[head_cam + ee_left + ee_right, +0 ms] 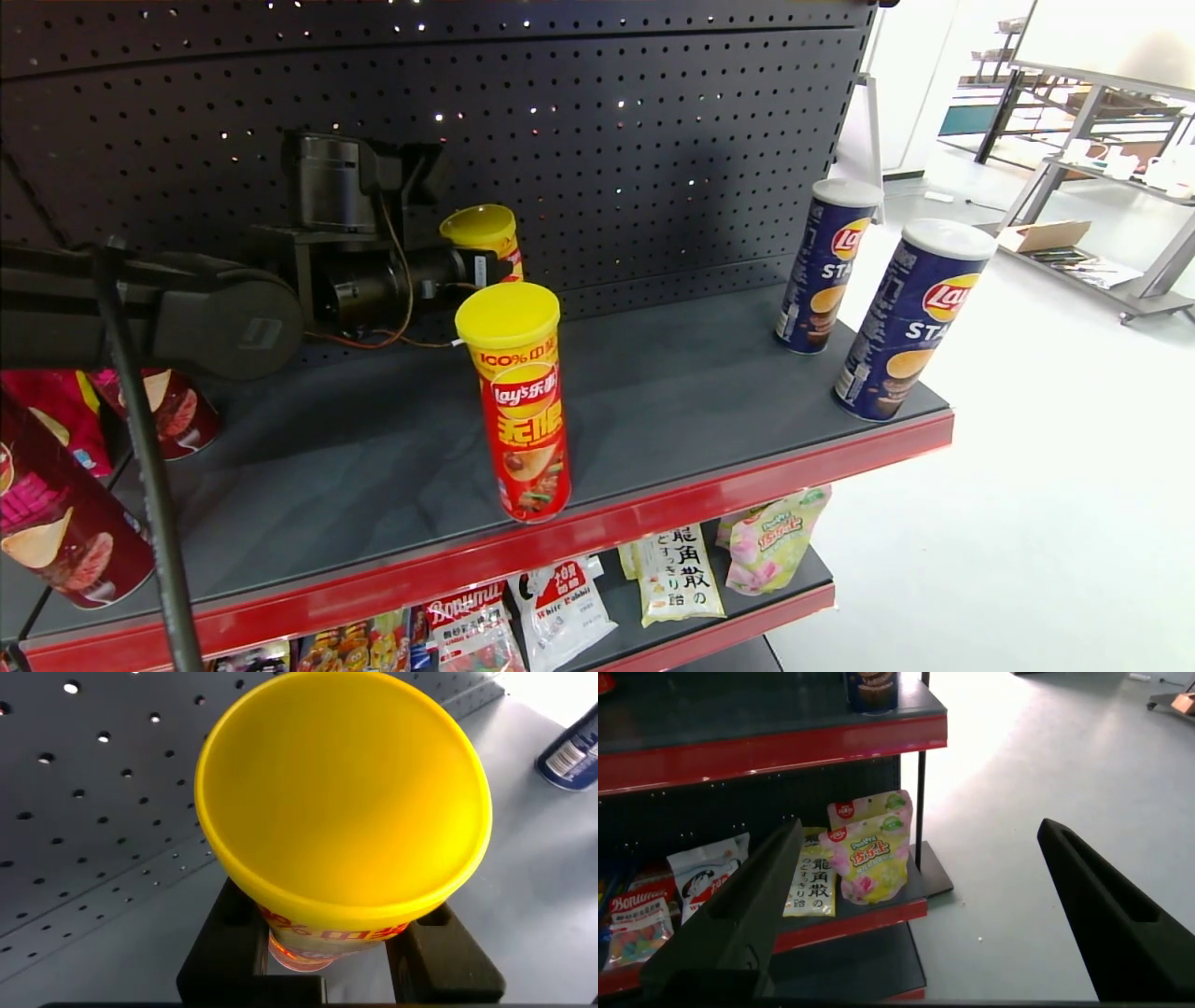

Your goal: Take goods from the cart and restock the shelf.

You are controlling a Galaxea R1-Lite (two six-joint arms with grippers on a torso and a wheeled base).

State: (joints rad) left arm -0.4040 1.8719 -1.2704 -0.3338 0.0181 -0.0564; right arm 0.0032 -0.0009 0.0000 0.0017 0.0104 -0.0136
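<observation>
R pincer (915, 905) is nearest me, low off the shelf front by the snack bags (868, 859) on the tier below, jaws spread wide, nothing in them. On the shelf (373, 467), a red can (526, 411) w/ yellow lid stands at the front edge, approx mid-length; a blue can (910, 322) sits at the front right corner, a second blue can (826, 271) behind it on the right edge. Further back, near the pegboard (653, 140), L pincer (481, 266) is clenched on the held can (341, 812), a match for the red one; can't tell if its base touches down. I'd say placing step: next, lower till it sits, let go, back out w/o clipping the front can. Labels: red cans have yellow lettering & a crisp pic, blue ones a round logo; leaving the brand print unread
</observation>
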